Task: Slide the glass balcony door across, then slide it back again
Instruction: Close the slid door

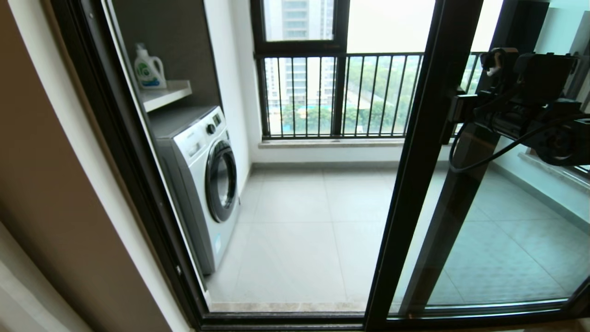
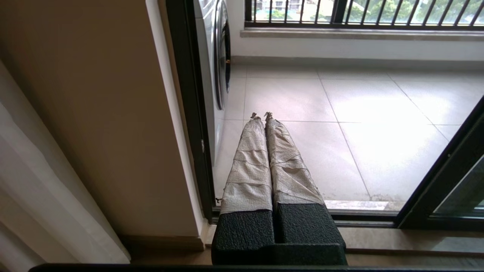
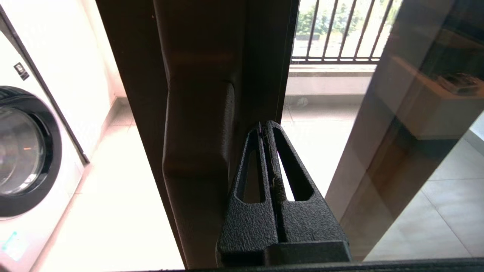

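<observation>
The glass balcony door (image 1: 424, 152) stood partly open, its black upright right of centre in the head view. The right gripper (image 3: 264, 126), fingers pressed together, rested its tips against the frame just beside the bar handle (image 3: 198, 128). The left gripper (image 2: 261, 115), jaws closed on nothing, was held back on the room side of the doorway.

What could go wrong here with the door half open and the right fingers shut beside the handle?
The right gripper presses shut beside the handle without gripping it, so it may slip off the door mid-slide. The arm's cable hangs by the frame and could snag. The left gripper sits back on the room side, out of the door's path.
</observation>
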{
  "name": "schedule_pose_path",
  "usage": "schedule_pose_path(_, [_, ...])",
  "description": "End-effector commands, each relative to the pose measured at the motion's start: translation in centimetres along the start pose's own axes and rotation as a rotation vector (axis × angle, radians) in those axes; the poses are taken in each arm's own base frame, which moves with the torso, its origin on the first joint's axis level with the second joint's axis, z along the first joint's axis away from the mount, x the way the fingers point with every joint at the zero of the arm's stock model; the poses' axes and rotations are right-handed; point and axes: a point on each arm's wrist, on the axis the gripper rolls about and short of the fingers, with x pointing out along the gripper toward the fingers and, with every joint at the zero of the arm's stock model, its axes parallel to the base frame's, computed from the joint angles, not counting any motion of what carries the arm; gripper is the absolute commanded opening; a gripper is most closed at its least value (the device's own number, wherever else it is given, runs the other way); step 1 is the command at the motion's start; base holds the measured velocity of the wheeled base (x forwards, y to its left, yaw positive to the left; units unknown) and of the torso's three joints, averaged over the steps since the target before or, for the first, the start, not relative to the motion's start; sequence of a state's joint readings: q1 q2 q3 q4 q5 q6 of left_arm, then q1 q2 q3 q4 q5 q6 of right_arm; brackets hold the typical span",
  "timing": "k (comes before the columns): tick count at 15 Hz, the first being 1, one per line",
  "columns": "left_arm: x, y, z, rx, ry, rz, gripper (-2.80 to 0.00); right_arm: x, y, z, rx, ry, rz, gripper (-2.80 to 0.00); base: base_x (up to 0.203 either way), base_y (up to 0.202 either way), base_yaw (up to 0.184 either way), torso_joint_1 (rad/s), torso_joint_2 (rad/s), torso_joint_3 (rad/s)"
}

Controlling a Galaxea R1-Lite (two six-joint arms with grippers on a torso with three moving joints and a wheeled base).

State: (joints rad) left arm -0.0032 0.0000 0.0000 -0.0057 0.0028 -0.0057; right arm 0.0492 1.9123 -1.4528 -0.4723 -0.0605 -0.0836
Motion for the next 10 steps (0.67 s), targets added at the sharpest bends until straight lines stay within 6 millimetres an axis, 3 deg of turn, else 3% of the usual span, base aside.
schedule_pose_path(1, [0.0, 0.0, 0.0, 0.0, 0.001, 0.0, -2.8, -0.1, 2.0, 0.2, -0.001, -0.006, 0.038, -2.8, 0.0, 0.0, 0.0, 0.0, 0.0, 0.0])
schedule_pose_path(10, [0.0, 0.0, 0.0, 0.0, 0.001, 0.0, -2.8, 0.2, 8.8, 0.7, -0.001, -0.033, 0.122, -2.8, 0.0, 0.0, 0.0, 0.0, 0.0, 0.0])
